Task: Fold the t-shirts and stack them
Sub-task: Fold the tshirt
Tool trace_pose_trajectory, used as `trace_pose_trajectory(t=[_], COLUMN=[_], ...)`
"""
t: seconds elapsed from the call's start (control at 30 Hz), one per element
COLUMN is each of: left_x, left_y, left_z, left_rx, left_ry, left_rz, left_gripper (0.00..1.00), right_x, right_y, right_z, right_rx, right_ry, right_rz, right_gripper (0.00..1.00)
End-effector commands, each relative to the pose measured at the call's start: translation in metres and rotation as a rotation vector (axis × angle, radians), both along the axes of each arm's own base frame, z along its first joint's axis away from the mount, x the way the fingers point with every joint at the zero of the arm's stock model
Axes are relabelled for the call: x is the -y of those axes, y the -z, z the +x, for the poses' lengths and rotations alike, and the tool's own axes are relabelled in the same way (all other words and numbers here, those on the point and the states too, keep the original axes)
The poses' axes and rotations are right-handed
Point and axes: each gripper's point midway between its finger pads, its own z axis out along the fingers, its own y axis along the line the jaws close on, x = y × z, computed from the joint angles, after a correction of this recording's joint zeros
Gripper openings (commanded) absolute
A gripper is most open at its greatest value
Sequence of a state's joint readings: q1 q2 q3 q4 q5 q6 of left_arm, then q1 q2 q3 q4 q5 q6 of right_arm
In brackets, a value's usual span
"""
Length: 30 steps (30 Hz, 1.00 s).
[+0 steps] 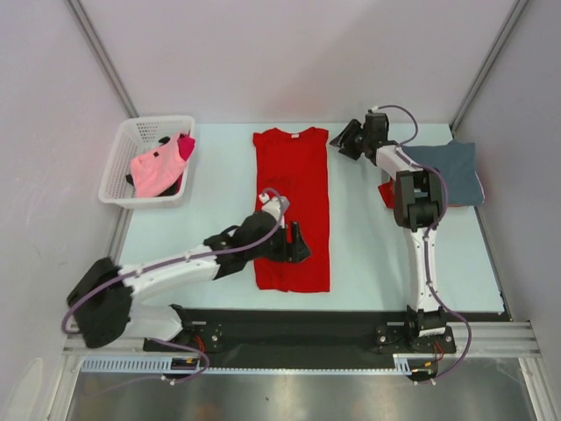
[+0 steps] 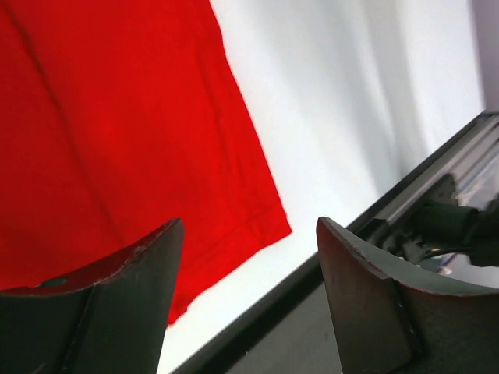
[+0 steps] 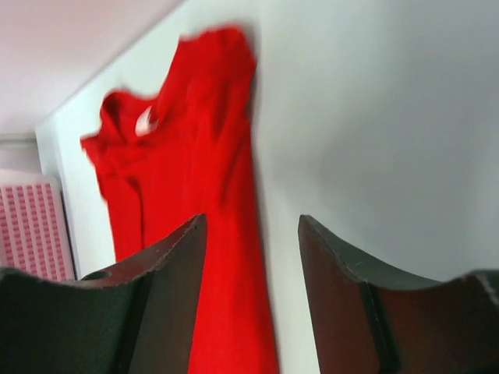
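Lying lengthwise in the middle of the surface [image 1: 368, 263], the red shirt [image 1: 292, 206] has its collar at the far end and its hem at the near end. With the sleeves turned in it makes a long narrow strip, a shape that suggests the side folds are done and the crosswise fold is what remains. The left tool [image 1: 296, 243] sits over the near half of that strip. Its own camera shows the jaws well apart with nothing between them, looking toward the hem's near right corner. I judge it is placed there to take the hem end, though whether it touches the cloth I cannot tell. The right tool [image 1: 344, 140] is just beside the collar end, off the shirt's far right edge. Its jaws too stand apart and hold nothing, with the blurred shirt seen beyond them; one arm at each end fits a fold that brings hem and collar together. At the right edge a folded grey-blue shirt [image 1: 456, 171] lies flat, probably the start of the stack, set to the side of the folding spot. A bit of red cloth [image 1: 386, 195] shows at its left side, partly hidden by the right arm. At the far left the white basket [image 1: 114, 171] holds a crumpled pink shirt [image 1: 158, 171] and a magenta shirt [image 1: 186, 145], waiting unfolded.
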<state>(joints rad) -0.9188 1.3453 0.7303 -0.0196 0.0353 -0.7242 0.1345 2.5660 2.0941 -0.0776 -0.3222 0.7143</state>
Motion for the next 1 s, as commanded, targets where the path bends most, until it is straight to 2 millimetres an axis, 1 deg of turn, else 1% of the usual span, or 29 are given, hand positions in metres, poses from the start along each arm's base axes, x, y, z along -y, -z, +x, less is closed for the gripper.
trace_pose_trajectory(t=[0.0, 0.03, 0.07, 0.1, 0.13, 0.17, 0.2, 0.23, 0.27, 0.3, 0.33, 0.37, 0.4, 0.43, 0.47, 0.5, 0.53, 0.6, 0.67, 0.7, 0.77, 0.8, 0.87, 0.9, 0.93, 0.97], left_x=[-0.041, -0.059, -0.067, -0.080, -0.090, -0.096, -0.107, -0.114, -0.117, -0.124, -0.125, -0.127, -0.132, -0.133, -0.134, -0.136, -0.136, -0.136, -0.136, -0.134, -0.135, -0.131, -0.128, -0.126, -0.127, -0.128], left_y=[-0.021, -0.009, -0.022, -0.010, -0.008, -0.008, 0.006, 0.011, 0.016, 0.030, 0.035, 0.040, 0.049, 0.052, 0.056, 0.060, 0.061, 0.063, 0.065, 0.064, 0.068, 0.065, 0.069, 0.069, 0.071, 0.075], left_z=[0.005, 0.002, -0.001, -0.008, -0.008, -0.010, -0.018, -0.018, -0.022, -0.028, -0.032, -0.035, -0.040, -0.042, -0.045, -0.046, -0.047, -0.047, -0.046, -0.043, -0.040, -0.037, -0.038, -0.036, -0.035, -0.036], left_rx=[0.043, 0.019, 0.047, 0.019, 0.012, 0.010, -0.033, -0.053, -0.071, -0.102, -0.126, -0.136, -0.157, -0.160, -0.170, -0.175, -0.177, -0.179, -0.180, -0.172, -0.174, -0.162, -0.177, -0.176, -0.179, -0.189], left_ry=[-0.083, -0.111, -0.128, -0.144, -0.171, -0.184, -0.199, -0.219, -0.219, -0.237, -0.234, -0.240, -0.251, -0.250, -0.256, -0.261, -0.259, -0.259, -0.258, -0.258, -0.263, -0.258, -0.249, -0.248, -0.251, -0.254], left_rz=[0.039, 0.065, 0.027, 0.056, 0.061, 0.060, 0.094, 0.098, 0.092, 0.107, 0.099, 0.101, 0.107, 0.102, 0.100, 0.101, 0.098, 0.101, 0.109, 0.103, 0.119, 0.107, 0.112, 0.109, 0.116, 0.130], left_gripper=[0.75, 0.75, 0.74, 0.74, 0.74, 0.73, 0.71, 0.69, 0.65, 0.62, 0.60, 0.58, 0.57, 0.56, 0.55, 0.55, 0.54, 0.54, 0.55, 0.55, 0.55, 0.56, 0.56, 0.56, 0.56, 0.53], right_x=[-0.009, -0.008, -0.009, -0.008, -0.017, -0.018, -0.020, -0.024, -0.027, -0.024, -0.027, -0.044, -0.047, -0.044, -0.055, -0.055, -0.055, -0.055, -0.050, -0.049, -0.049, -0.047, -0.050, -0.048, -0.048, -0.049], right_y=[-0.077, -0.103, -0.102, -0.074, -0.074, -0.100, -0.095, -0.071, -0.086, -0.068, -0.066, -0.064, -0.075, -0.058, -0.054, -0.057, -0.045, -0.040, -0.029, -0.030, -0.026, -0.020, -0.019, -0.014, -0.016, -0.015], right_z=[-0.038, -0.053, -0.066, -0.094, -0.110, -0.125, -0.141, -0.167, -0.183, -0.203, -0.219, -0.237, -0.250, -0.271, -0.289, -0.301, -0.316, -0.335, -0.354, -0.362, -0.374, -0.383, -0.396, -0.403, -0.408, -0.413], right_rx=[0.093, 0.120, 0.103, 0.028, 0.026, 0.072, 0.051, -0.011, 0.011, -0.037, -0.057, -0.059, -0.040, -0.091, -0.097, -0.084, -0.113, -0.143, -0.194, -0.192, -0.204, -0.221, -0.229, -0.246, -0.248, -0.251], right_ry=[-0.076, -0.086, -0.091, -0.099, -0.116, -0.117, -0.119, -0.120, -0.120, -0.105, -0.111, -0.156, -0.164, -0.167, -0.201, -0.215, -0.242, -0.275, -0.302, -0.312, -0.328, -0.337, -0.355, -0.358, -0.357, -0.363], right_rz=[-0.051, -0.047, -0.046, -0.050, -0.053, -0.062, -0.077, -0.114, -0.123, -0.158, -0.172, -0.194, -0.208, -0.269, -0.299, -0.321, -0.337, -0.348, -0.369, -0.385, -0.396, -0.402, -0.402, -0.409, -0.401, -0.397], right_gripper=[0.57, 0.57, 0.56, 0.54, 0.53, 0.51, 0.50, 0.49, 0.46, 0.44, 0.43, 0.41, 0.41, 0.41, 0.40, 0.41, 0.40, 0.40, 0.40, 0.40, 0.40, 0.40, 0.40, 0.39, 0.39, 0.39])
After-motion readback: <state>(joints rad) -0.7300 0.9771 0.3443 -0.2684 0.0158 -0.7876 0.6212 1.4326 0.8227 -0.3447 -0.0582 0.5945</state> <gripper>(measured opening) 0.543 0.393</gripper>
